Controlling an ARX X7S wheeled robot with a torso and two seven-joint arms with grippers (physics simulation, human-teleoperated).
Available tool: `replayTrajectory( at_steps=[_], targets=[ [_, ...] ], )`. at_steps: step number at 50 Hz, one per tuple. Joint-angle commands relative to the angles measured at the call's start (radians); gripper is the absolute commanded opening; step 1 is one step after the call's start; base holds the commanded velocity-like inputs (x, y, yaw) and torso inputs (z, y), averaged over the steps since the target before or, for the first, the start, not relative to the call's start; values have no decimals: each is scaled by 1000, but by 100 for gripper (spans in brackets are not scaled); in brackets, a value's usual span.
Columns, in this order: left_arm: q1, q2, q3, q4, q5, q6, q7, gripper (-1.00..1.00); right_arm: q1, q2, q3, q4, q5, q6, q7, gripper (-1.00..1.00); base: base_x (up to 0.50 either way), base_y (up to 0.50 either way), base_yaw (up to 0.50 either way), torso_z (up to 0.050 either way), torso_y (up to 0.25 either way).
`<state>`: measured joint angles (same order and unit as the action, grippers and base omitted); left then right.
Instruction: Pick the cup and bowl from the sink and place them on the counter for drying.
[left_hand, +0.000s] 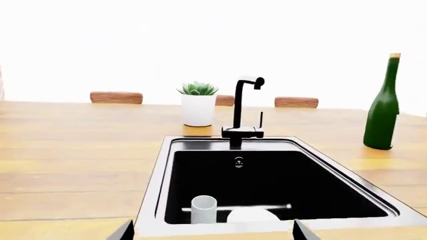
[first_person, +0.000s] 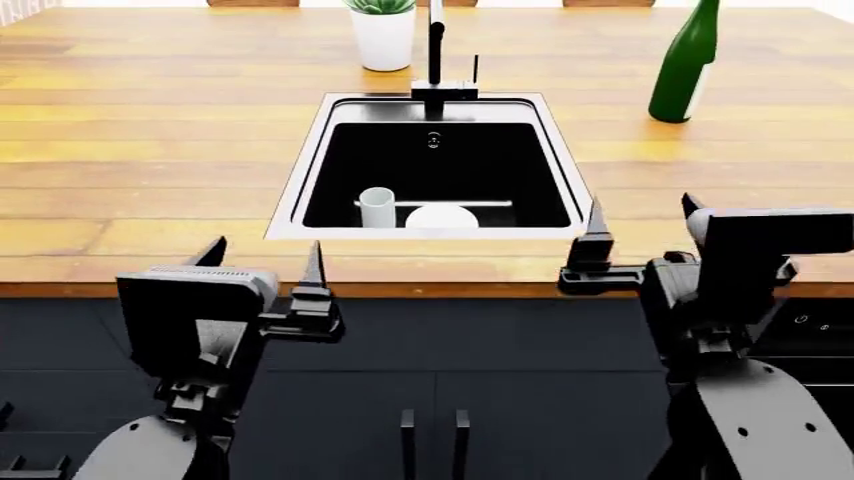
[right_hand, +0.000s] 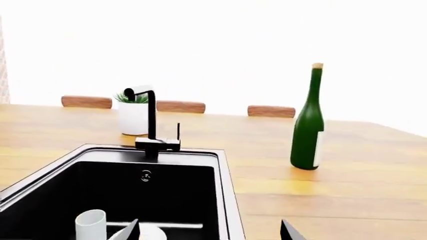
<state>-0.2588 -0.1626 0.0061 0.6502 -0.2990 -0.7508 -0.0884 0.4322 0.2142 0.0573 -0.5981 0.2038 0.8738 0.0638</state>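
Standing upright in the sink (first_person: 296, 190), the cup (first_person: 378, 207) is small, white and handleless, with the shallow white bowl (first_person: 442, 217) just beside it. Both lie ahead of and between the left gripper (first_person: 262, 262) and right gripper (first_person: 638, 222), whose fingers are spread apart and empty, held before the counter (first_person: 147, 150) of honey-orange planks. Beyond the black faucet (first_person: 438, 60) stands a potted succulent (first_person: 383, 30), and to the faucet's right a green bottle (first_person: 685, 65).
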Motion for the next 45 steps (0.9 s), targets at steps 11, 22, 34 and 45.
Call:
replayTrajectory(
  at_steps=[11,22,34,45],
  targets=[
    [-796,-108,-111,-221,-203,-695,15,100,681,134,52,264,142,515,-114,100,0,0,0,0,0],
    [-821,-132,-55,-367,-166,-620,26,100,636,171,14,308,145,463,-151,100,66,0,0,0,0],
    [-827,-152,-18,-357,-178,-641,37,100,617,178,29,307,154,486,-148,100,382,0,0,0,0],
    [-809,-151,-19,-350,-180,-628,29,100,608,181,49,281,171,520,-147,100,383,0,0,0,0]
  ],
)
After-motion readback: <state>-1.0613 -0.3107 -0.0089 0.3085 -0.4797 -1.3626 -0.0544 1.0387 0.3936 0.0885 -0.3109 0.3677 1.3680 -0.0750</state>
